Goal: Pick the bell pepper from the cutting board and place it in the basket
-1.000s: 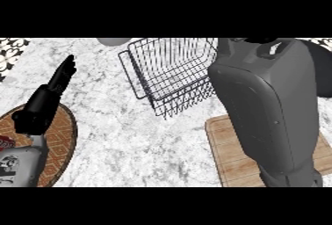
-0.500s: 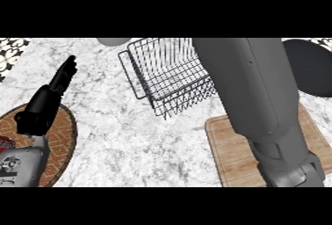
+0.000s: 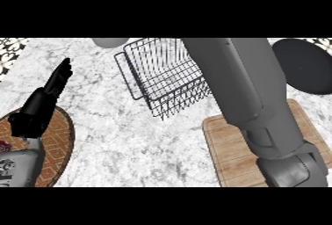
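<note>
Left hand (image 3: 40, 107) first, low at the left: black, fingers (image 3: 59, 75) straight and close together, pointing far and a touch right. Open, nothing in it, nothing touching it. Grey left forearm (image 3: 18, 169) coming in from the near left corner, above a brown woven mat (image 3: 59, 143).

Over to the right side now: big grey right forearm (image 3: 250, 94) rising from the near right corner, slanting far and slightly left, running straight out past the far edge. Right hand itself out of sight beyond that edge, so cannot tell how far open, nor what, if anything, in its hold.

Under the near stretch of that forearm, the wooden board (image 3: 227, 151), near right, partly covered by the arm. Farther along, the forearm crossing in front of the right side of the black wire basket (image 3: 162, 77), far centre, set at a slant on the marble counter (image 3: 136, 145).

Pepper: cannot tell where. Not showing on the visible strips of board either side of the arm, nor in the visible part of the basket.

Farther out: dark round plate (image 3: 306, 66) at the far right, just beyond the board; pale grey rounded thing (image 3: 110, 42) at the far edge, just left of the basket.
</note>
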